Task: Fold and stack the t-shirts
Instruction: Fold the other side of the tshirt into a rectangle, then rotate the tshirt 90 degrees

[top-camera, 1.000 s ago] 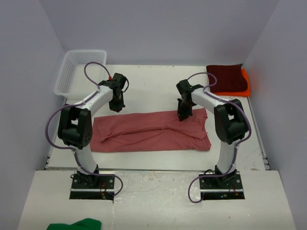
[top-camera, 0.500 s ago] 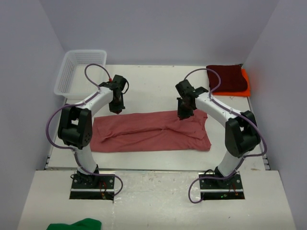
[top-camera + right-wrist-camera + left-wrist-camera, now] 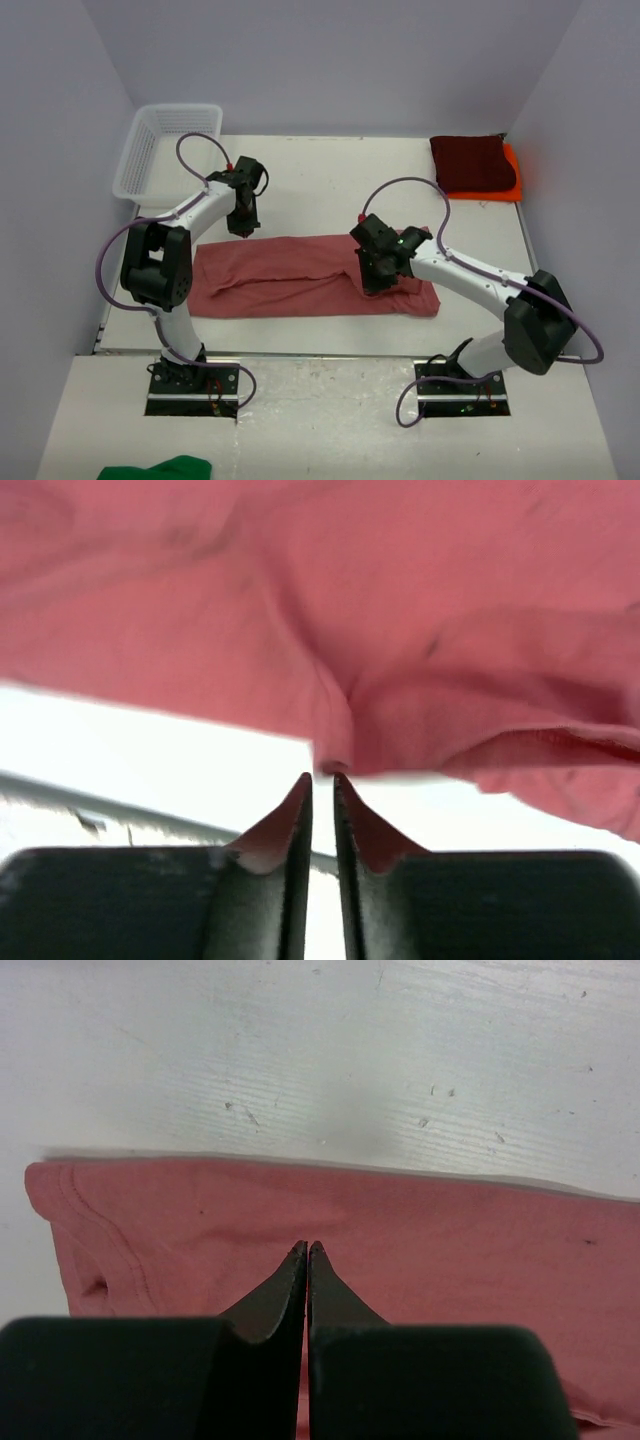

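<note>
One rose t-shirt (image 3: 290, 275), soft creased cotton, lies as a long band mid-table (image 3: 320, 180). The maroon t-shirt (image 3: 472, 163) sits folded on the orange t-shirt (image 3: 512, 165) at the far right corner. Only your right wrist view shows the right gripper (image 3: 322, 778) nearly closed, pinching a raised fold. The left gripper (image 3: 307, 1248), tips pressed together, sits over the far hem.

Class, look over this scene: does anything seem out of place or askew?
A green cloth lies on the near ledge by the left arm's base, apart from the other garments. The rose shirt is rumpled at its right end, near the right tool. The orange shirt pokes out unevenly beneath the maroon shirt.
</note>
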Action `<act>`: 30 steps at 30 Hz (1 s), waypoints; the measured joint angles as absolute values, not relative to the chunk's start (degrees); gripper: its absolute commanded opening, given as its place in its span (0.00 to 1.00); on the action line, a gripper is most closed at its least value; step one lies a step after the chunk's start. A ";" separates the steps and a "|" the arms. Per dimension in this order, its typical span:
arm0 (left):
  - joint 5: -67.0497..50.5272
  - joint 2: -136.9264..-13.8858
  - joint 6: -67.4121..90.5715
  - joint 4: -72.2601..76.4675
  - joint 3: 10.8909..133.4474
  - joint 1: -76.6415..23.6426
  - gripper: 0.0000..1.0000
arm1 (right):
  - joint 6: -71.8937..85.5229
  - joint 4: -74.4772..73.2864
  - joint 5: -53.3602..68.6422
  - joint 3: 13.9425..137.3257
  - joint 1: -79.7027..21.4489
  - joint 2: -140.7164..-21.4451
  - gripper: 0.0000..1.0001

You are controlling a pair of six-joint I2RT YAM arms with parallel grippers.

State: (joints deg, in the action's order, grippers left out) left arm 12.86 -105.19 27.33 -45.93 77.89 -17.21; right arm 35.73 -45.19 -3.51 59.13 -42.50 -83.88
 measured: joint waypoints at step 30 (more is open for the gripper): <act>-2.28 -113.80 22.68 -43.64 101.47 -42.48 0.00 | 39.51 -52.75 -21.19 70.85 -36.91 -67.59 0.00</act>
State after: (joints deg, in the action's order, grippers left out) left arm -2.28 -113.80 22.68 -43.64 101.47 -42.48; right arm 39.51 -52.75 -21.19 70.85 -36.91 -67.59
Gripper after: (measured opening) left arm 0.002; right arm 0.003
